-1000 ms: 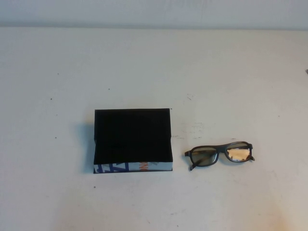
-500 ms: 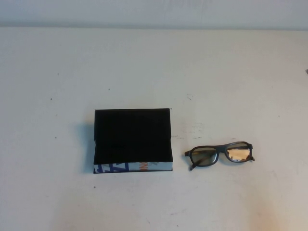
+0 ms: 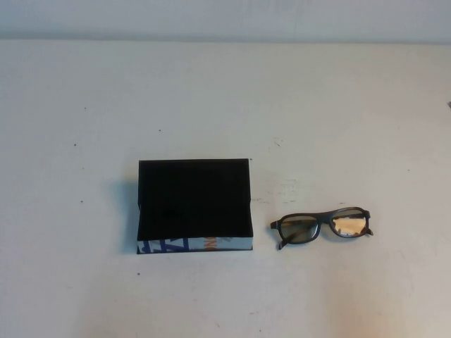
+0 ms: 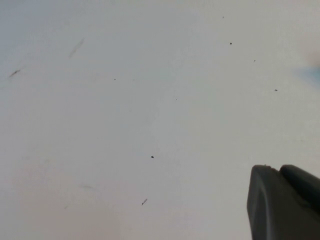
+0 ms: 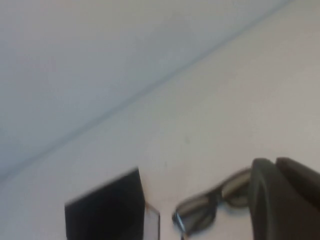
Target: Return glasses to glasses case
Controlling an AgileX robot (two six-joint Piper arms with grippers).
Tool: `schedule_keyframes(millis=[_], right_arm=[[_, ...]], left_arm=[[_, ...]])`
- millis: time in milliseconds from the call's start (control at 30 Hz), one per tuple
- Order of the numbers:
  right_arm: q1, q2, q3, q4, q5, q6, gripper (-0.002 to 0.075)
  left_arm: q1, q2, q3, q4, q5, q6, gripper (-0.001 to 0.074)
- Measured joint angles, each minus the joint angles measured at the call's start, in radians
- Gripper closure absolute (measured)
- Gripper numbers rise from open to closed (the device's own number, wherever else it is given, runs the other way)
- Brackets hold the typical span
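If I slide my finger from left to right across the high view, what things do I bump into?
glasses case → glasses. The left gripper and the shut right gripper appear only in their own wrist views, not in the high view.

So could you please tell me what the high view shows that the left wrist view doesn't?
Of the two, only the high view shows the glasses lying on the table just right of the open glasses case, apart from it; neither arm appears there. Only the left wrist view shows the left gripper, a dark tip over bare tabletop. Both share the white table. The right gripper, shut, appears only in its own wrist view.
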Motion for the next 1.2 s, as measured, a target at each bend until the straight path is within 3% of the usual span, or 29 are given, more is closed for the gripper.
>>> schedule_keyframes(millis=[233,467,600,733,1000,1100,1200], right_arm=[[0.000,0.380,-0.343,-0.082,0.486,-0.170,0.0737],[0.002,0.695,-0.552,-0.123,0.687,-0.342,0.0737],[0.044,0.850,-0.620,-0.161,0.715,-0.388,0.0737],[0.159,0.970,-0.688,-0.240,0.716,-0.432,0.0737],[0.334,1.242,-0.885,-0.327,0.724,-0.694,0.0729],[0.367,1.334,-0.965,-0.379,0.724,-0.826,0.0666],[0.376,1.420,-1.019,-0.412,0.724,-0.951,0.0540]], left_arm=[[0.000,0.000,0.000,0.000,0.002,0.000,0.0736],[0.000,0.000,0.000,0.000,0.004,0.000,0.0736],[0.000,0.000,0.000,0.000,0.004,0.000,0.0736],[0.000,0.000,0.000,0.000,0.004,0.000,0.0736],[0.000,0.000,0.000,0.000,0.004,0.000,0.0736],[0.000,0.000,0.000,0.000,0.004,0.000,0.0736],[0.000,0.000,0.000,0.000,0.004,0.000,0.0736]])
